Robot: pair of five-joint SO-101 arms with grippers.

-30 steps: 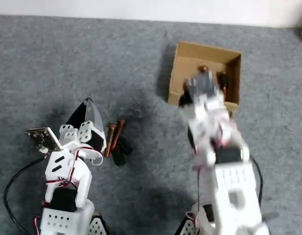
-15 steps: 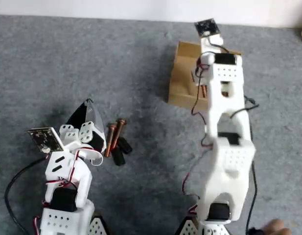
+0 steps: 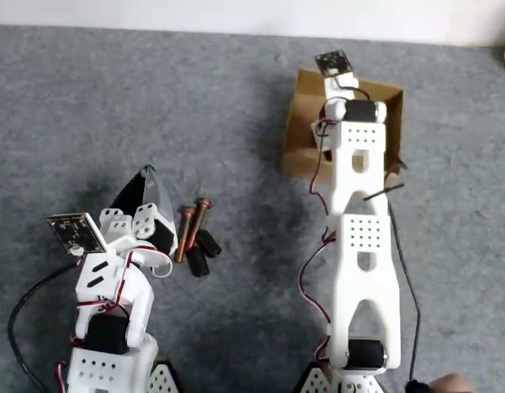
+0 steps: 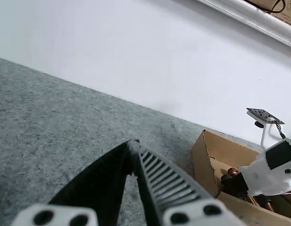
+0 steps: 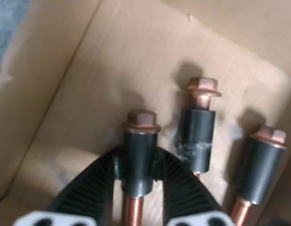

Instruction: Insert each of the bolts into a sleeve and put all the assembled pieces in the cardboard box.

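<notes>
My right gripper (image 5: 138, 176) is inside the cardboard box (image 3: 305, 123) and is shut on an assembled piece (image 5: 138, 160), a copper bolt in a black sleeve. Two more assembled pieces (image 5: 198, 129) (image 5: 261, 169) lie beside it on the box floor (image 5: 70, 113). In the high view the right arm (image 3: 358, 164) stretches over the box and hides its inside. Two loose copper bolts (image 3: 192, 225) and two black sleeves (image 3: 201, 252) lie on the grey carpet next to my left gripper (image 3: 147, 176), whose fingers (image 4: 150, 174) are shut and hold nothing.
The grey carpet (image 3: 113, 106) stretches open to the far left and between the arms. A white wall (image 4: 136, 52) rises behind the box (image 4: 216, 155). A person's fingertip (image 3: 444, 383) shows at the near edge by the right arm's base.
The right arm has stretched forward over the box and lowered its gripper inside with the assembled piece. The left arm has stayed still.
</notes>
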